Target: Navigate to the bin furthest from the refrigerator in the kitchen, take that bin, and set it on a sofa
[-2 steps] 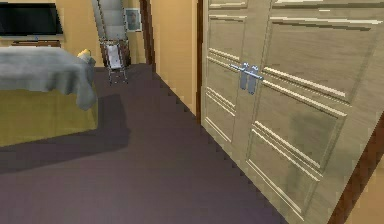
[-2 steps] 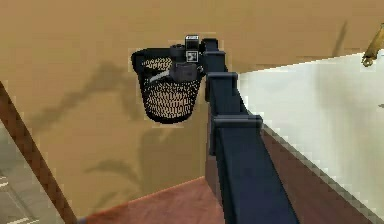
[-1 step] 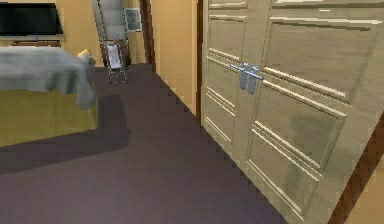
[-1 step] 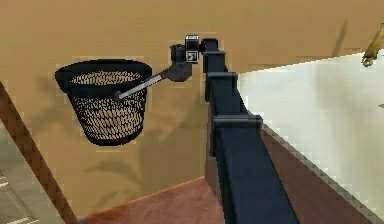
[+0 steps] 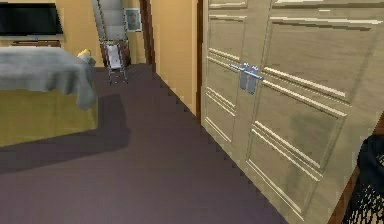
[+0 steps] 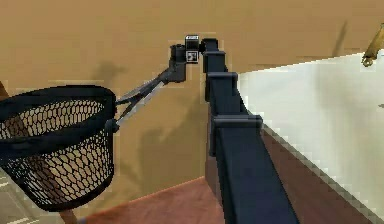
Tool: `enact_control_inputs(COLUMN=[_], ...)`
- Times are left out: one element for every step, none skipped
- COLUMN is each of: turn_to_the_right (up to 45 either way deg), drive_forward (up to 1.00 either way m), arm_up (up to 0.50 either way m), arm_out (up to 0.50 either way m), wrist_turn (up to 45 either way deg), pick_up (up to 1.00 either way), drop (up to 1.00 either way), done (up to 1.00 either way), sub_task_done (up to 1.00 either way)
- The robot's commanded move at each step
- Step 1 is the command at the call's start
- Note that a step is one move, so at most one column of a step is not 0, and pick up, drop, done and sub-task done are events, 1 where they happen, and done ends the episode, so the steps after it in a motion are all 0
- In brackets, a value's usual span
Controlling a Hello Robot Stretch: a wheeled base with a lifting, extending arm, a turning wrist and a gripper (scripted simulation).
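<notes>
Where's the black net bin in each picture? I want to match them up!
Forward view: the bin is probably the dark shape at the lower right edge.
Arm side view: the bin is at the left, hanging from the gripper.
Shared landmark: the tan wall, beside the pale doors ahead and behind the bin at the side.

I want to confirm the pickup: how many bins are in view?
1. A black mesh bin hangs at the far end of the gripper, at the arm side view's left, clear of any surface. The small rack far off in the forward view is too small to tell.
</notes>
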Motion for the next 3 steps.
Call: enact_control_inputs(turn_to_the_right=[0.0,0.0,-9.0], drive_forward=[0.00,0.00,0.00], arm_up=[0.00,0.00,0.00], arm_out=[0.00,-0.44,0.00], wrist_turn=[-18.0,0.0,0.0], pick_up=[0.00,0.00,0.00], drop=[0.00,0.00,0.00], done=[0.00,0.00,0.00], sub_task_done=[0.00,0.00,0.00])
